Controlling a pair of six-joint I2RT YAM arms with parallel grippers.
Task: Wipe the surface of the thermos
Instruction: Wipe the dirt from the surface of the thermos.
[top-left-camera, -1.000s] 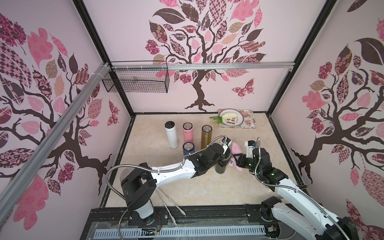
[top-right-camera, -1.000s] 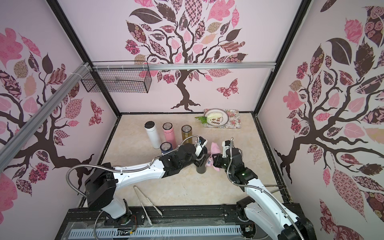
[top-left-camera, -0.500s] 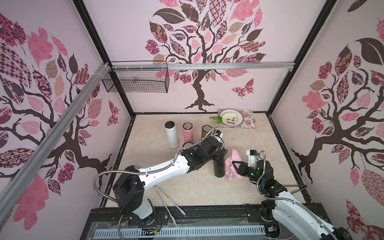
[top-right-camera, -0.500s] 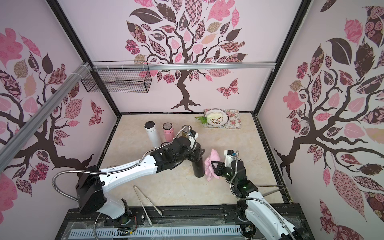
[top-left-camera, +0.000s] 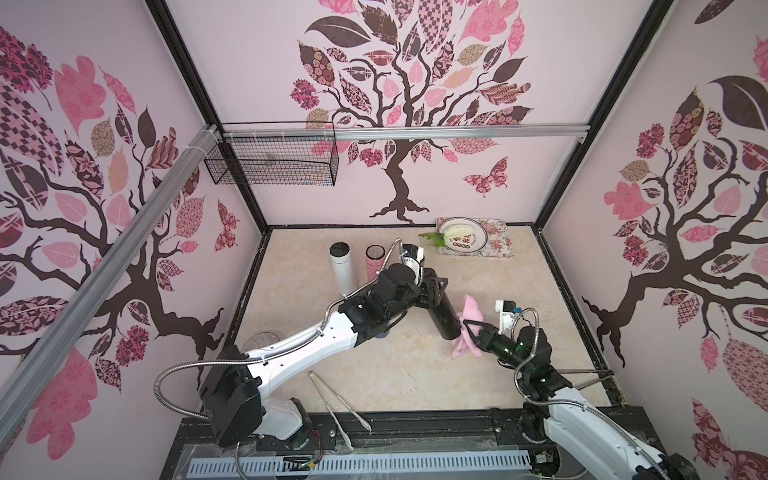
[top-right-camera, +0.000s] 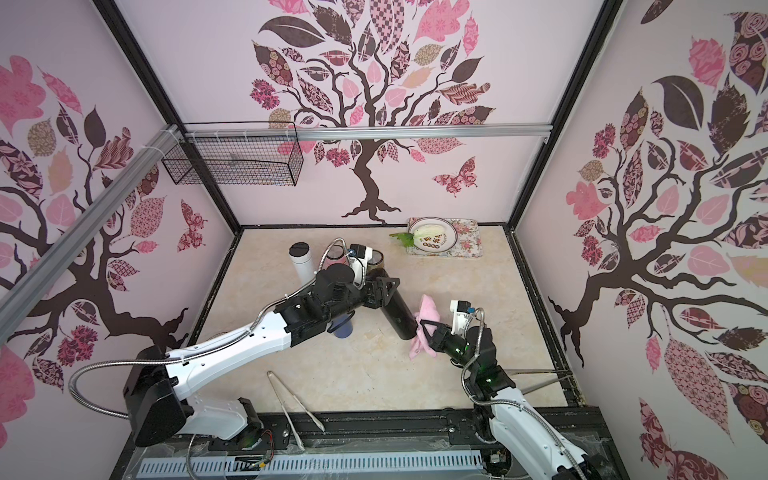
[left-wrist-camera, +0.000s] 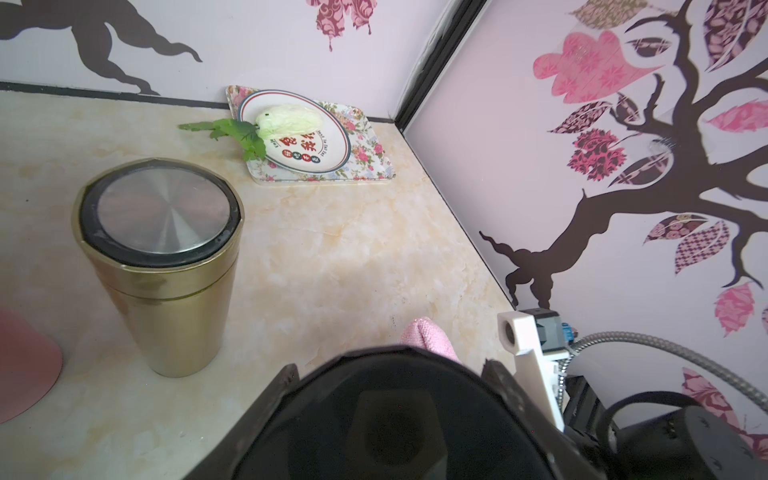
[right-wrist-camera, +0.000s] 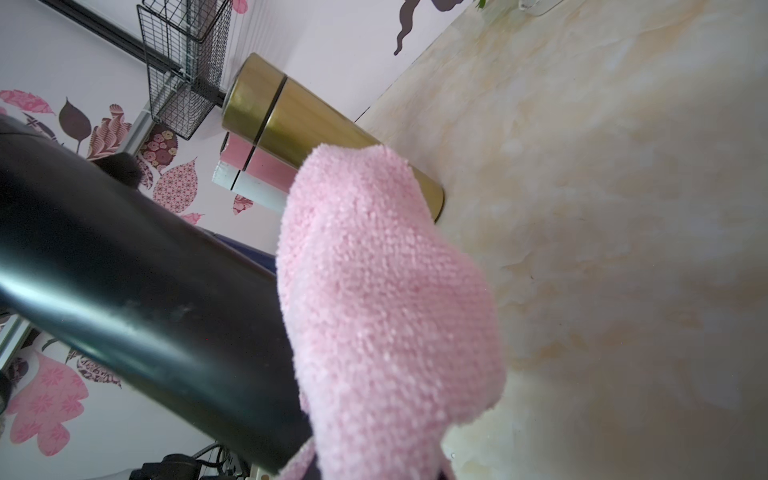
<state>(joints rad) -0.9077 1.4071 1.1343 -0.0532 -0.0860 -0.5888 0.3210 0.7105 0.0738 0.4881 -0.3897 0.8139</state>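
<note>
holding the thermos (top-left-camera: 446, 318) tilted, the clamped left gripper (top-left-camera: 433, 287) exposes its side to the cloth (top-left-camera: 468, 308) pinched in the right gripper (top-left-camera: 471, 331).

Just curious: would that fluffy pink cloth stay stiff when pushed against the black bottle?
Probably floppy: the pink cloth sags in folds where the right hand pinches it. Its fuzzy pile likely grips rather than slides on the glossy black thermos. It looks light for its size.

— Home or lab?
— A robot test booth dressed homely: tree-decal walls (top-left-camera: 399, 104), black frame posts (top-left-camera: 192, 83), an aluminium rail (top-left-camera: 457, 132) and wire basket (top-left-camera: 270, 166) high beyond the left gripper (top-left-camera: 432, 291), marble-look tabletop (top-left-camera: 415, 365) beneath it.
</note>
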